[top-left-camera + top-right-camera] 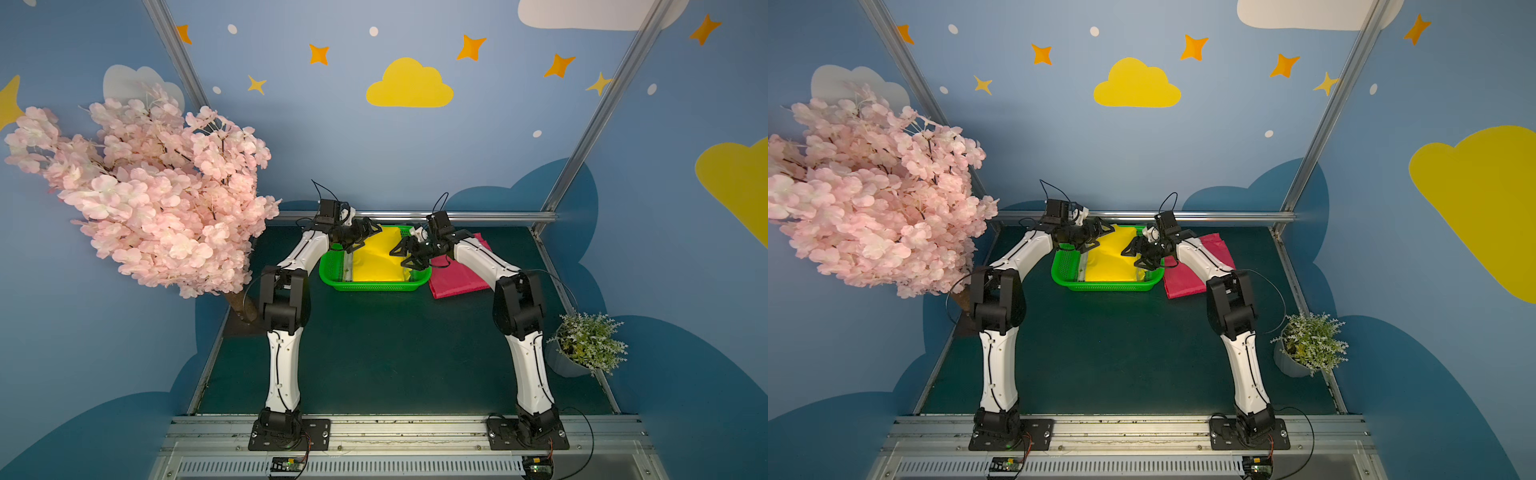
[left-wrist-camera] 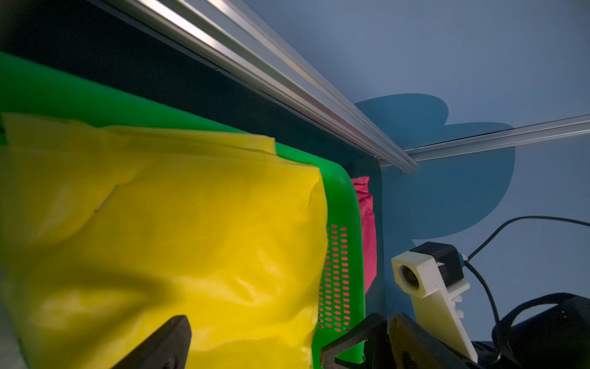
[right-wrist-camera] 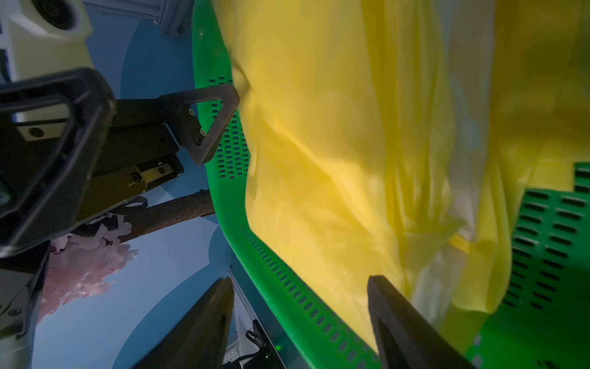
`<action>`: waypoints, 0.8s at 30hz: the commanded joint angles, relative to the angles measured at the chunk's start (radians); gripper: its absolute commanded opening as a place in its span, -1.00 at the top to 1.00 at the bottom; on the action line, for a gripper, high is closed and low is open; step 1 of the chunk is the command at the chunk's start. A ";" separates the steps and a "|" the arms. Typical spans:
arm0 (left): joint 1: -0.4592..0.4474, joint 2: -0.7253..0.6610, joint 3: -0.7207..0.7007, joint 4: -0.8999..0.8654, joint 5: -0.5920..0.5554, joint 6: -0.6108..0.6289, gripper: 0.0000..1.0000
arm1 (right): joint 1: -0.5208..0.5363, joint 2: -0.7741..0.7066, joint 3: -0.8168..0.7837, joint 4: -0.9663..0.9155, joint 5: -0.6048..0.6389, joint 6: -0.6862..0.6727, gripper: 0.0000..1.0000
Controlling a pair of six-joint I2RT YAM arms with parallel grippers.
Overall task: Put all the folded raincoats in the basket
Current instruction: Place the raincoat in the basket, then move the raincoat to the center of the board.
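Note:
A yellow folded raincoat (image 1: 376, 262) (image 1: 1111, 259) lies inside the bright green perforated basket (image 1: 374, 286) (image 1: 1106, 286) at the back of the table. One far edge of the raincoat rests up on the basket's rim (image 2: 344, 198). My left gripper (image 1: 363, 239) (image 1: 1097, 239) hovers open over the basket's far left corner, just above the yellow raincoat (image 2: 191, 223), holding nothing. My right gripper (image 1: 401, 257) (image 1: 1132, 257) stands open at the basket's right side. In the right wrist view the green rim (image 3: 287, 287) runs between its spread fingers, with yellow plastic (image 3: 319, 159) beyond.
A folded pink raincoat (image 1: 457, 278) (image 1: 1187, 278) lies flat on the table right of the basket, under my right forearm. A metal rail (image 1: 415, 216) runs just behind the basket. A pink blossom tree (image 1: 158, 187) stands at the left, a small potted plant (image 1: 588, 345) at the right edge.

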State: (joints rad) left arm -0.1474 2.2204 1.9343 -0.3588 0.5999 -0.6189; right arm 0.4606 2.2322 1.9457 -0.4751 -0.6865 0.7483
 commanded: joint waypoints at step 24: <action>-0.334 -0.672 -0.812 0.205 -0.297 -0.084 -1.00 | -0.282 -0.456 -0.685 -0.054 0.238 -0.024 -0.55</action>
State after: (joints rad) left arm -0.4740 1.5867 1.1400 -0.1822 0.3313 -0.6895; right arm 0.2062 1.7638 1.2697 -0.5323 -0.4866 0.7105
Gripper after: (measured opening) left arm 0.999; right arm 0.775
